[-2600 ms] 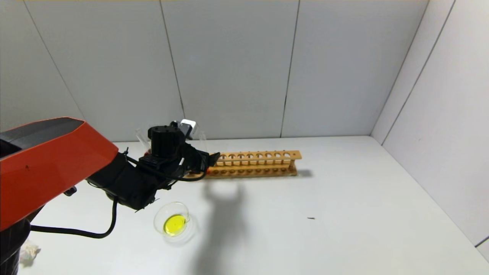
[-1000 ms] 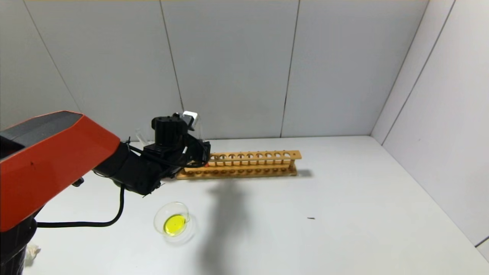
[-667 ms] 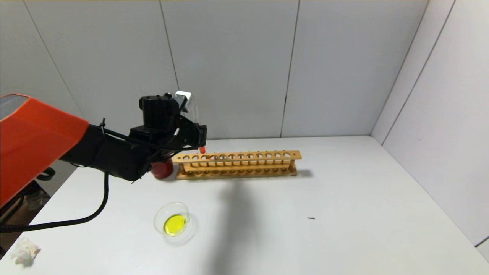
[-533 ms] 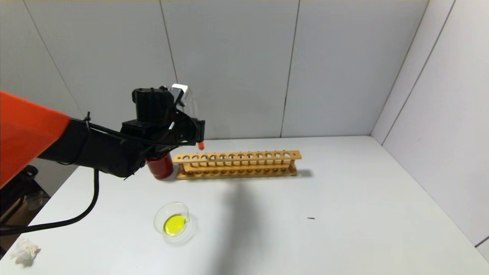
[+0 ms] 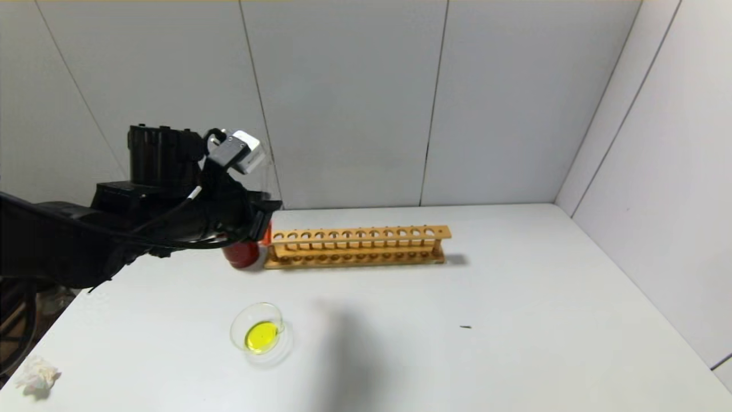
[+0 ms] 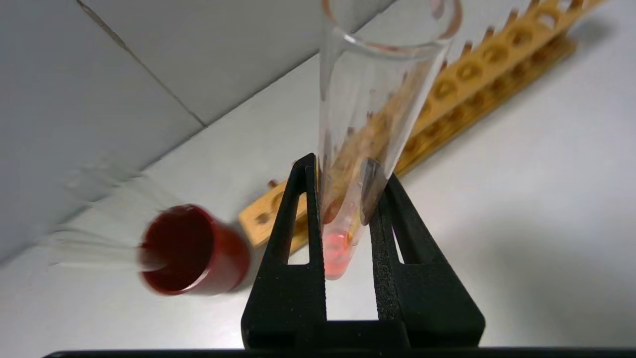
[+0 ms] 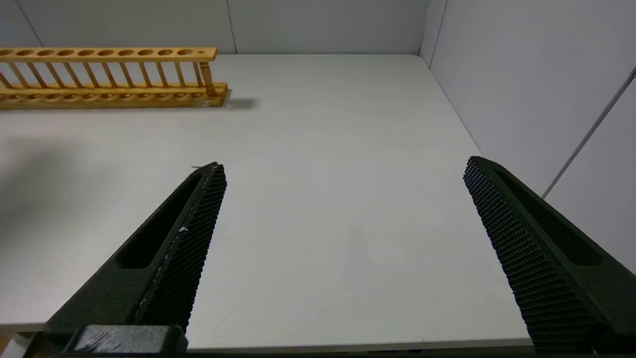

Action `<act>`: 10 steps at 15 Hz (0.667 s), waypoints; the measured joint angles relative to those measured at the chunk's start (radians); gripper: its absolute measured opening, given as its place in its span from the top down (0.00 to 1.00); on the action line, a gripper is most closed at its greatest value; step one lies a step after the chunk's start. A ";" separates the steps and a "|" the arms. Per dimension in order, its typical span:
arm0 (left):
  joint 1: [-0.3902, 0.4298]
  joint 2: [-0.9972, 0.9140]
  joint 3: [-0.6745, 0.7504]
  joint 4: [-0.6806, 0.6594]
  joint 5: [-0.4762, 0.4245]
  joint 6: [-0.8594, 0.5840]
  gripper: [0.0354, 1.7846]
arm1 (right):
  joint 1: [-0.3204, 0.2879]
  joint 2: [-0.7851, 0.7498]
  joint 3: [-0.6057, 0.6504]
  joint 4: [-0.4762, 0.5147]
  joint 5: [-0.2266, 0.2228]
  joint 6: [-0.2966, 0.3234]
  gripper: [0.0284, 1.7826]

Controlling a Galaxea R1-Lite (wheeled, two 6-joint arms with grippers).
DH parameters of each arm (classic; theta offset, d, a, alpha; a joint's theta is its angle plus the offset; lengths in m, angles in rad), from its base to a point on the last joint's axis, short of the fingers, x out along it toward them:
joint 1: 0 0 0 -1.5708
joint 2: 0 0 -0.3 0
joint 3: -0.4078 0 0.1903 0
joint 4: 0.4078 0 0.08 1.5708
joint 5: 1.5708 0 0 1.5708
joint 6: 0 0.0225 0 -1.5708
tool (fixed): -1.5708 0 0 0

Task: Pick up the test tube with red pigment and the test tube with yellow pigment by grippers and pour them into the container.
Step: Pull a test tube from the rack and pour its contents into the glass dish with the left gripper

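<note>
My left gripper point(image 5: 262, 220) is shut on the test tube with red pigment point(image 5: 267, 234) and holds it upright in the air, above the red cup and the left end of the rack. In the left wrist view the jaws point(image 6: 342, 171) clamp the tube's lower part, with orange-red liquid point(image 6: 336, 250) at its base. The container point(image 5: 260, 333), a clear glass dish, sits on the table nearer me and holds yellow liquid. The test tube with yellow pigment is out of view. My right gripper point(image 7: 345, 166) is open and empty above the table's right front, outside the head view.
A wooden tube rack point(image 5: 357, 246) stands empty at the back middle, also in the left wrist view point(image 6: 477, 74) and the right wrist view point(image 7: 109, 74). A dark red cup point(image 5: 241, 254) stands at its left end. A crumpled tissue point(image 5: 35, 375) lies at the front left.
My left gripper has lifted the red-pigment tube out of the rack and carried it up and to the left. The red cup has come into sight. The dish has not moved.
</note>
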 joint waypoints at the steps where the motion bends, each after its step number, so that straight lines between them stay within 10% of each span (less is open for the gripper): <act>1: 0.031 -0.022 0.028 0.000 -0.020 0.076 0.84 | 0.000 0.000 0.000 0.000 0.000 0.000 0.02; 10: 0.277 -0.079 0.148 0.000 -0.381 0.724 0.84 | -0.001 0.000 0.000 0.000 0.000 0.000 0.02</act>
